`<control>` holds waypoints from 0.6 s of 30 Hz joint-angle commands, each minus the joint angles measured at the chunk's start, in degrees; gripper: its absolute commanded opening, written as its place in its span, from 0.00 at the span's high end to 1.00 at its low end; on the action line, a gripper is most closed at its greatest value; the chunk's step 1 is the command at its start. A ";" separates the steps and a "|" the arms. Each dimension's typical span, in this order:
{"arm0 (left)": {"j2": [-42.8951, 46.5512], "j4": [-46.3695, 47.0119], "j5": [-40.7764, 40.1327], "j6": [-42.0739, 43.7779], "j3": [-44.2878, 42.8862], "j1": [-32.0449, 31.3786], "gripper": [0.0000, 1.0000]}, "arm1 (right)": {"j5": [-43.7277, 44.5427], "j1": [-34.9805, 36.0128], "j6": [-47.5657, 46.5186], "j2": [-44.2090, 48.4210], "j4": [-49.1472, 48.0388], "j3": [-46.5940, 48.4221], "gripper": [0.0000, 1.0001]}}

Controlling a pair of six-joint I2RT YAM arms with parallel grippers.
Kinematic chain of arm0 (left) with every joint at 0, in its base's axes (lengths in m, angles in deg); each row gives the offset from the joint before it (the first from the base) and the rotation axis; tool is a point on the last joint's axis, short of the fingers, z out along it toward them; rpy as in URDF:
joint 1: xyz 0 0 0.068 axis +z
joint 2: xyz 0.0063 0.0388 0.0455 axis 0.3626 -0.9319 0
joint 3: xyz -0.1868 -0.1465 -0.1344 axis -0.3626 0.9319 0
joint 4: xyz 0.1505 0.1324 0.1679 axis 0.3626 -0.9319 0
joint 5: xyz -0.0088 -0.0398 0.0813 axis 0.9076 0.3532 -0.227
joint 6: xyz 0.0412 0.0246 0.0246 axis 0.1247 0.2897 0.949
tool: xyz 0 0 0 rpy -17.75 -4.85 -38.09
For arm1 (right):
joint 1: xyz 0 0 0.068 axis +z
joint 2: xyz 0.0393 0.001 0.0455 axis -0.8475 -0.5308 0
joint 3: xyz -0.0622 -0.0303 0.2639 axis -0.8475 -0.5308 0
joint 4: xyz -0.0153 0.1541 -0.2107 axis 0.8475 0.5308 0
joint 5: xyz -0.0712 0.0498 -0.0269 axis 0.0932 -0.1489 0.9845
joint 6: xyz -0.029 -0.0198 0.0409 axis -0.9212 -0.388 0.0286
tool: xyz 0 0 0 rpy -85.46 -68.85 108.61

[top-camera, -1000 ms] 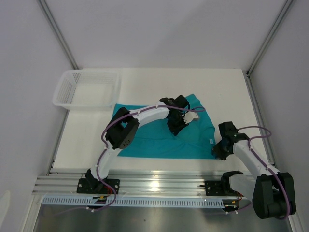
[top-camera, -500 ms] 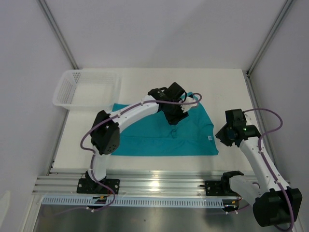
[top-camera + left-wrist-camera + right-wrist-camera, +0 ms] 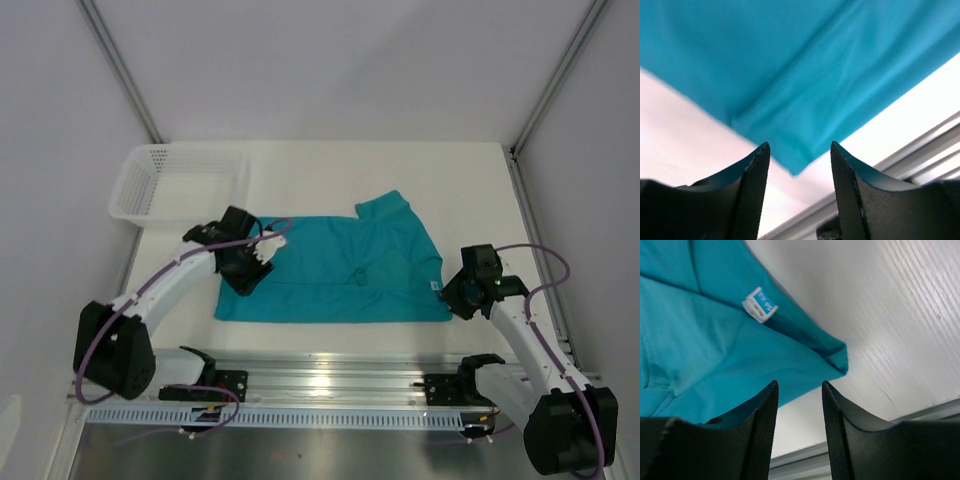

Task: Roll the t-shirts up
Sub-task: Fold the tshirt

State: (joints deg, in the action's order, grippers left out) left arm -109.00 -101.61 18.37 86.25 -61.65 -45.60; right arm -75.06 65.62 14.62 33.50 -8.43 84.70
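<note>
The teal t-shirt (image 3: 345,270) lies flat on the white table, folded lengthwise, with one sleeve sticking out at the far side. My left gripper (image 3: 243,280) is open and empty above the shirt's near left corner (image 3: 790,160). My right gripper (image 3: 463,300) is open and empty beside the shirt's near right corner (image 3: 837,352). A small white label (image 3: 759,305) shows on the cloth near that corner.
A white mesh basket (image 3: 180,184) stands at the far left of the table. A metal rail (image 3: 330,380) runs along the near edge, behind both grippers. White walls close in the table on three sides.
My left arm has swung from the shirt's far right part to its near left corner. The shirt now lies flatter. My right gripper has risen slightly by the near right corner.
</note>
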 commanded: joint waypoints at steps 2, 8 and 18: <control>10.52 4.26 -4.94 9.88 15.94 4.56 0.43 | -0.66 -0.30 4.66 2.89 -2.37 -3.73 0.56; 14.67 11.74 -8.02 19.38 25.70 4.56 0.40 | -3.03 -0.12 5.28 -0.10 -2.37 -6.19 0.56; 6.59 19.50 -12.51 28.71 28.62 4.65 0.41 | -1.72 -0.47 6.25 -3.44 -7.03 -10.24 0.56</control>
State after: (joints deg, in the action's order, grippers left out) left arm -99.03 -85.56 4.87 112.43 -33.54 -41.16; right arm -78.12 65.52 19.93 31.83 -12.61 74.74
